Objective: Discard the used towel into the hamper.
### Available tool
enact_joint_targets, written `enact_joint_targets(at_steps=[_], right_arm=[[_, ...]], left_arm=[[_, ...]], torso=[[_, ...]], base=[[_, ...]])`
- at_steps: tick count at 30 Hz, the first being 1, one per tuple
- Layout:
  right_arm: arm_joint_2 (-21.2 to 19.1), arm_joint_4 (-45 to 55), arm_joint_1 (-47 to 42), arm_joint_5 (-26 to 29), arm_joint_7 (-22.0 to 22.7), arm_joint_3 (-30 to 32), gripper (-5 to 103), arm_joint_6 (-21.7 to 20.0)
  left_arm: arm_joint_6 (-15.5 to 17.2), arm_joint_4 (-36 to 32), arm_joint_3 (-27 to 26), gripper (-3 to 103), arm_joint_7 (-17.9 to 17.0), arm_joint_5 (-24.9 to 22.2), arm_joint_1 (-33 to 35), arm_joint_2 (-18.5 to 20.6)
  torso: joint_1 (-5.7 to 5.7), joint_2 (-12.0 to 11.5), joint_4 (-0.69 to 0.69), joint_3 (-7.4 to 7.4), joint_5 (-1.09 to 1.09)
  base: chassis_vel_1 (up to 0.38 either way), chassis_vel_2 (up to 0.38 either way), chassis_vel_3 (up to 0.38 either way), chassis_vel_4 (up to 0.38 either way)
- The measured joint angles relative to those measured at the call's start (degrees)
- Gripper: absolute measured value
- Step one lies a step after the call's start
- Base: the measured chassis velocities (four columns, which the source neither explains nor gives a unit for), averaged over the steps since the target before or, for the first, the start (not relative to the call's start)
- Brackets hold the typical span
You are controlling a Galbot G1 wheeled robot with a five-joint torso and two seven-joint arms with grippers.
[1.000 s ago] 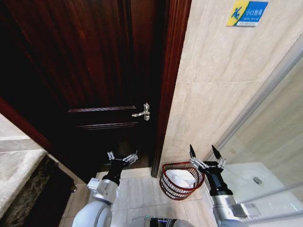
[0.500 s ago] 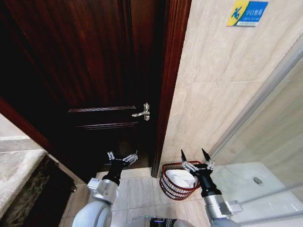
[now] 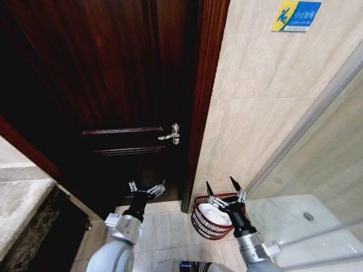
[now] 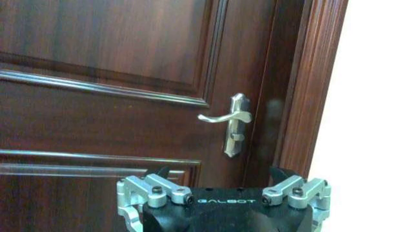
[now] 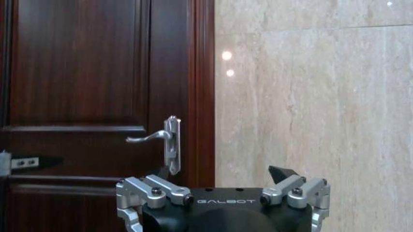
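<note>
A dark wooden door (image 3: 113, 85) with a silver handle (image 3: 170, 135) stands beside a beige tiled wall (image 3: 255, 102). At the wall's foot, just right of the door frame, the hamper (image 3: 205, 222) sits on the floor with a white towel (image 3: 214, 213) inside. The right gripper (image 3: 223, 190) hovers over it, fingers spread and empty. The left gripper (image 3: 146, 188) waits before the door, open, holding nothing.
</note>
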Motion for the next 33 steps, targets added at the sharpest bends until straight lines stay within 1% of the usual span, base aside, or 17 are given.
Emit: enact_joint_targets(at_steps=[1, 3, 26, 33], right_arm=[[0.0, -0.19, 0.18, 1.56, -0.85, 0.05, 100, 0.78], [0.0, -0.36, 0.29, 2.7, -1.52, 0.17, 100, 1.28], [-0.01, -0.39, 0.32, 3.02, -1.66, 0.27, 100, 1.35], [-0.01, -0.38, 0.31, 3.02, -1.64, 0.27, 100, 1.32]], left_arm=[[0.0, 0.0, 0.0, 100, 0.0, 0.0, 0.0, 0.0], [0.0, 0.0, 0.0, 100, 0.0, 0.0, 0.0, 0.0], [0.0, 0.0, 0.0, 100, 0.0, 0.0, 0.0, 0.0], [0.0, 0.0, 0.0, 100, 0.0, 0.0, 0.0, 0.0]], torso=[[0.0, 0.0, 0.0, 0.0, 0.0], [0.0, 0.0, 0.0, 0.0, 0.0], [0.01, 0.0, 0.0, 0.0, 0.0], [0.02, -0.01, 0.0, 0.01, 0.01]], base=[[0.0, 0.0, 0.0, 0.0], [0.0, 0.0, 0.0, 0.0], [0.0, 0.0, 0.0, 0.0], [0.084, -0.076, -0.075, 0.086]])
